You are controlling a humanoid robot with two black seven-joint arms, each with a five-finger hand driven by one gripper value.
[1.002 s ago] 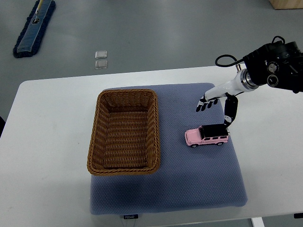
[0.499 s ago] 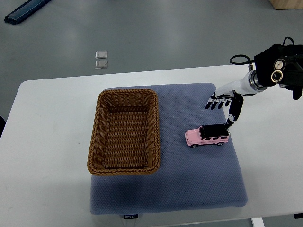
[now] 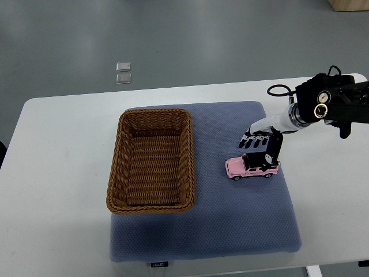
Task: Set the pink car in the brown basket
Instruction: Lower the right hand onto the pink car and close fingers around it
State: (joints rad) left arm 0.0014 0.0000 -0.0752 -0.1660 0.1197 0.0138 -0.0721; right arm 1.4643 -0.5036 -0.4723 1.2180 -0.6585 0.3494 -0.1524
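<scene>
The right hand (image 3: 262, 141) hovers over the pink car (image 3: 252, 165), fingers (image 3: 249, 138) apart and holding nothing; the car sits on the blue mat (image 3: 230, 231) toward the surface's right edge, well apart from the brown basket (image 3: 151, 160). A shallow, off-centre close could nudge the car rolling away.

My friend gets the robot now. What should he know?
Right hand: fingers spread, right over the pink car, thumb reaching down at the car's rear roof, no grip visible.
Left hand: not in view.
The car stands on the blue mat, right of the brown basket, which has nothing in it.
Done: the reach. Left: grasp the car, lift it, put it in the basket.
</scene>
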